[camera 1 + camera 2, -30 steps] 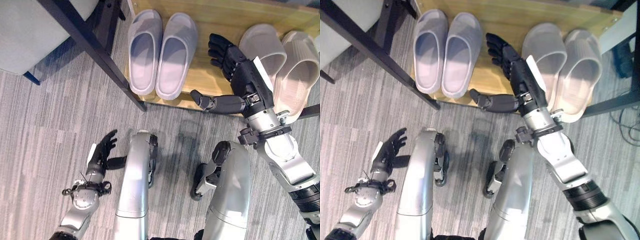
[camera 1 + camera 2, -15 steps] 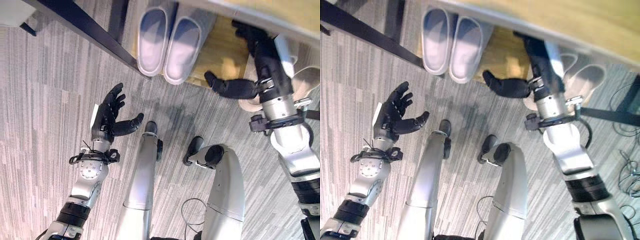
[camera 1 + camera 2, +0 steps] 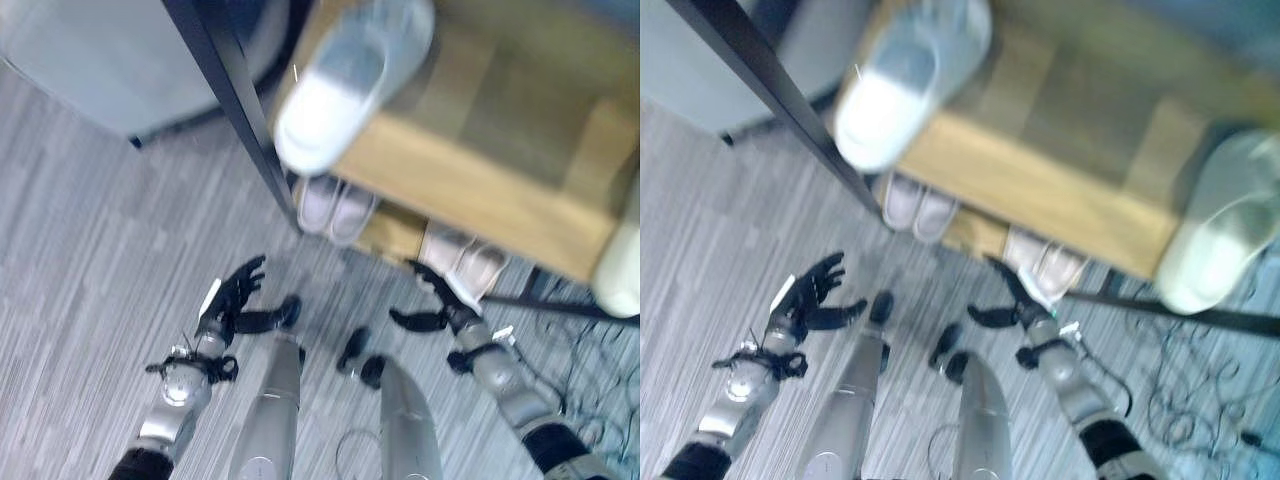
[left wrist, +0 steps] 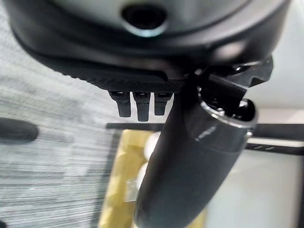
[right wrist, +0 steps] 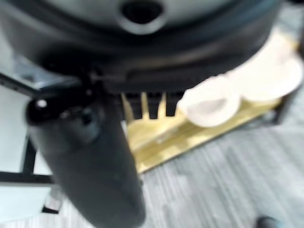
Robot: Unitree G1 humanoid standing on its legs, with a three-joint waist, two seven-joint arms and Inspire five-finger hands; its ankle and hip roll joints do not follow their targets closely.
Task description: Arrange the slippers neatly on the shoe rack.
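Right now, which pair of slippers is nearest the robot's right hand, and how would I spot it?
Find the wooden shoe rack and look at its bottom shelf. Two pairs sit there; the beige pair lies just beyond the right hand, while its neighbour by the black post is pale grey.

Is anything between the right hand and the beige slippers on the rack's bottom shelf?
Nothing visible. The right hand, open, sits just in front of the beige slippers on the shoe rack's bottom shelf, with no object between them. The left hand hangs open over the carpet.
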